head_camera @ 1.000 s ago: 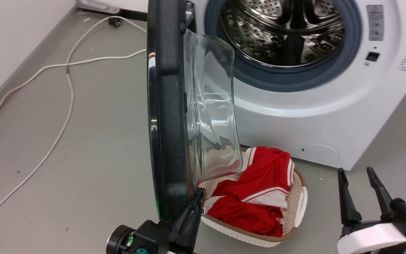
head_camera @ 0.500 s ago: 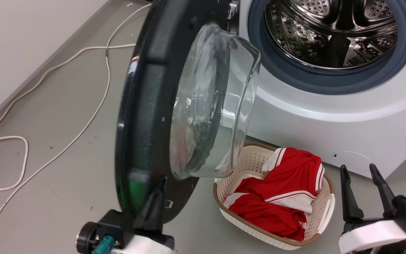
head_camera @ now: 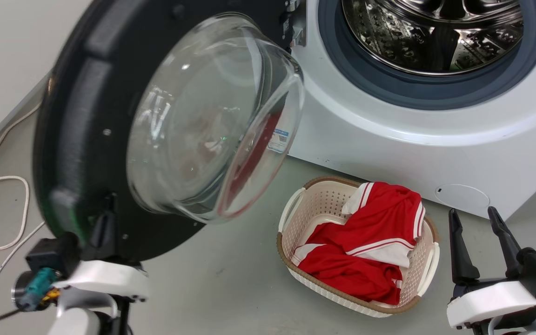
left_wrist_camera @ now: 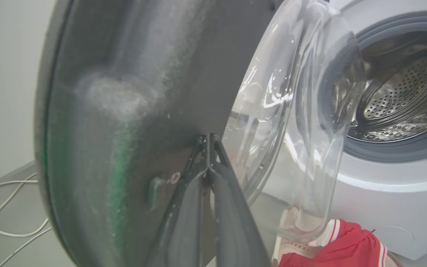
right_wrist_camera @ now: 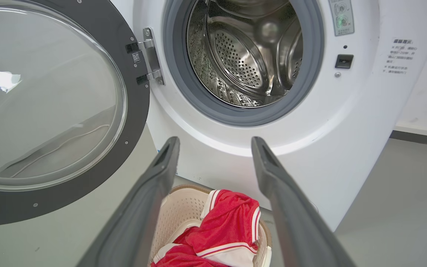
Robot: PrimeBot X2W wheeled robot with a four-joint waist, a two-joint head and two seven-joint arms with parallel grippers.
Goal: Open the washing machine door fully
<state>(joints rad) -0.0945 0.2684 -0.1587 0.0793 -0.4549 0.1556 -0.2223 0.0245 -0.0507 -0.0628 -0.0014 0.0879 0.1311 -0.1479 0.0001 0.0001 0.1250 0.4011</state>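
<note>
The washing machine door (head_camera: pixel 77 116) stands swung wide on its hinge (right_wrist_camera: pixel 150 55) at the left of the washing machine (head_camera: pixel 389 139), its glass bowl (head_camera: pixel 203 121) bulging into the room and the drum (head_camera: pixel 435 32) laid open; the left gripper (left_wrist_camera: pixel 208 138) is clenched, fingers (left_wrist_camera: pixel 191 207) together, tips touching the door's black inner face near its lower edge; the right gripper (head_camera: pixel 475 218) hangs spread and empty beside the basket (head_camera: pixel 291 209) of red clothes (head_camera: pixel 365 242) on the floor (head_camera: pixel 231 279).

Red garment (head_camera: pixel 365 246) in cream basket (head_camera: pixel 317 204); white cable (head_camera: pixel 27 200) on floor (head_camera: pixel 231 279).
</note>
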